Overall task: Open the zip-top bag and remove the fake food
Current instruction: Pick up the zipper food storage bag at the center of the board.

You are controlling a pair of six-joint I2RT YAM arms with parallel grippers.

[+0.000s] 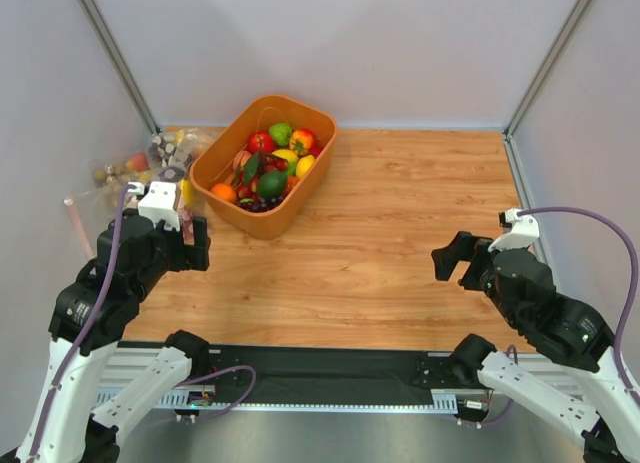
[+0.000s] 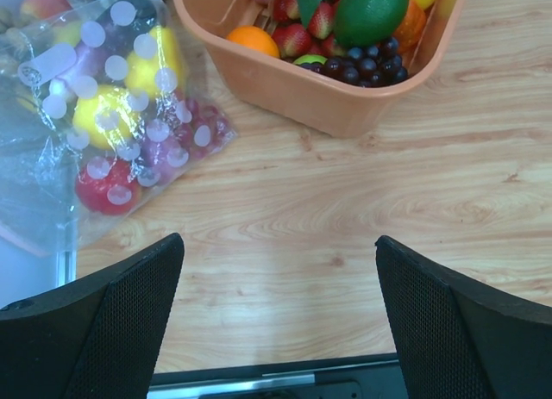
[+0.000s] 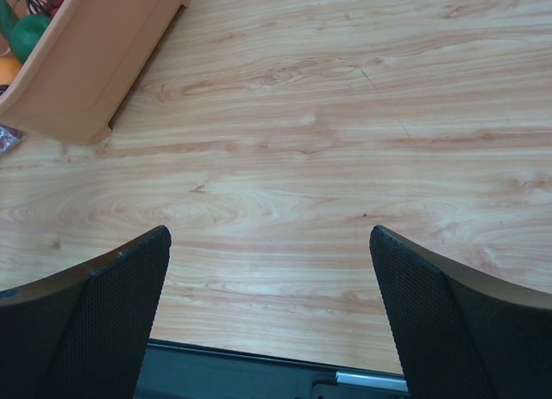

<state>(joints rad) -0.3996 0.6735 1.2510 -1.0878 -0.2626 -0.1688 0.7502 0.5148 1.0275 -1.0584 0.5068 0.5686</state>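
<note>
Left wrist view: zip-top bag (image 2: 52,158) lies upper left, fake food (image 2: 99,115) inside, just beside the orange bin (image 2: 328,97). We note left gripper (image 2: 278,240) and right gripper (image 3: 269,231) both spread, empty. We should have each pinch one lip of the mouth, clear of the fruit.

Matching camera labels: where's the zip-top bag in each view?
Top external: bag at the far left, just left of the orange bin.
Left wrist: bag in the upper left, beside the bin.
Right wrist: not clearly in view. A sliver at the left edge can't be identified.
Shared landmark: the bin, in the upper left corner of the right wrist view.
</note>
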